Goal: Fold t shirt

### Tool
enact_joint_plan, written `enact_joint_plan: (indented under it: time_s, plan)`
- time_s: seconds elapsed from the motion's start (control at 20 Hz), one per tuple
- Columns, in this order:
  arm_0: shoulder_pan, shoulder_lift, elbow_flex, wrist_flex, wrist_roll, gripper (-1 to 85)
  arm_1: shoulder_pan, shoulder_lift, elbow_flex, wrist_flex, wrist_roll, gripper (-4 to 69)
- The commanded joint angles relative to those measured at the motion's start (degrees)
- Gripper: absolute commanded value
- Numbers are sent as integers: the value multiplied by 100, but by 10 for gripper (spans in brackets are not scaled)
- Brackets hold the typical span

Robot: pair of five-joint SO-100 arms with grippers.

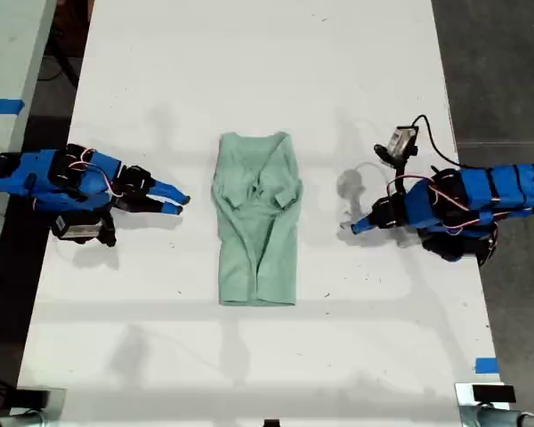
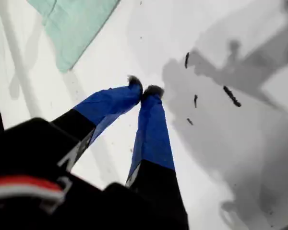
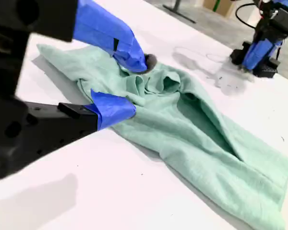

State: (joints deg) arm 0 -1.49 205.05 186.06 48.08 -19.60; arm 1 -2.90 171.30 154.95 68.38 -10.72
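The t shirt (image 1: 258, 222) lies on the white table (image 1: 249, 71), pale mint-green and wrinkled, its sleeves drawn in over the body so it forms a long narrow shape. My second gripper (image 1: 180, 203) rests at the exterior view's left, open, its tips a short way from the shirt's edge. In the second wrist view its blue fingers (image 3: 129, 52) frame the t shirt (image 3: 197, 129) and hold nothing. My first gripper (image 1: 354, 228) sits at the exterior view's right, apart from the shirt. Its jaws (image 2: 145, 88) are shut tip to tip on nothing, and a corner of the t shirt (image 2: 69, 24) shows beyond them.
A small black-and-white device with a cable (image 1: 400, 142) stands beside the first arm. Blue tape (image 1: 485, 365) marks the table edge at the exterior view's lower right. Another table (image 1: 4, 80) lies past a dark gap at the exterior view's left.
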Motion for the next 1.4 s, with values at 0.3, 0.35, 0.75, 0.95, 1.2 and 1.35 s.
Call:
enact_joint_plan:
  time_s: [0.3,0.35,0.75,0.95,1.2,1.35]
  plan:
    - [519,53,220,-431,-396,109,-668,-8376,-8771,1266,-290,160]
    - [598,53,220,-563,-272,148,-729,-8587,-8859,1195,-272,188]
    - [554,-7972,-6768,598,439,270,-853,-9229,-9176,1345,-44,187]
    - [343,-11566,-10670,2716,1055,316,-1020,-9211,-9185,1354,132,184]
    - [879,-13043,-11320,2320,896,300,-1160,-9431,-9202,1230,264,181]
    - [1099,-13113,-11338,2505,492,281,-1213,-9519,-9202,1187,325,177]
